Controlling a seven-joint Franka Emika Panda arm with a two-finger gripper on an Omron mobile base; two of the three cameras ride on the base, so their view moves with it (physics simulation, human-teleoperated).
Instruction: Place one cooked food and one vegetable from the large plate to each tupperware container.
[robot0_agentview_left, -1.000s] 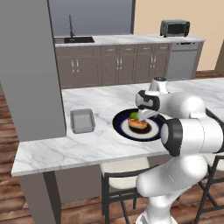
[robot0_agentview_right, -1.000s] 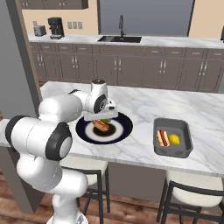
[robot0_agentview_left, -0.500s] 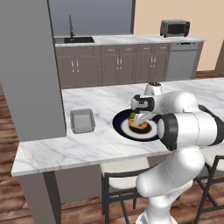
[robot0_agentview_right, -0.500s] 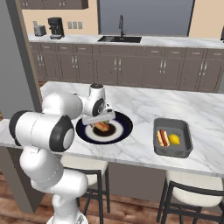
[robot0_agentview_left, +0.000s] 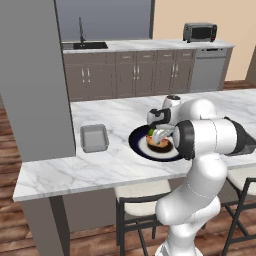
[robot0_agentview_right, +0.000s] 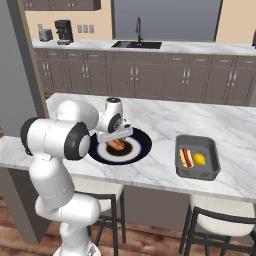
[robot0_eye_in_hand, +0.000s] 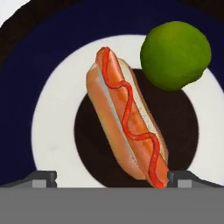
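The large plate, dark navy with a white ring, lies on the island counter. On it are a hot dog with a ketchup squiggle and a round green vegetable. My gripper hangs open just above the plate, its fingertips standing either side of the hot dog's near end, touching nothing. One tupperware container left of the plate is empty. The other, right of the plate, holds a hot dog and a yellow piece.
The marble island has stools tucked under its near edge. A grey pillar rises at its left end. Behind are cabinets with a sink, a coffee maker and a toaster oven.
The hand has come down and slightly toward the plate's middle, ending close over the hot dog. The jaws stayed wide; the food and both trays have not moved.
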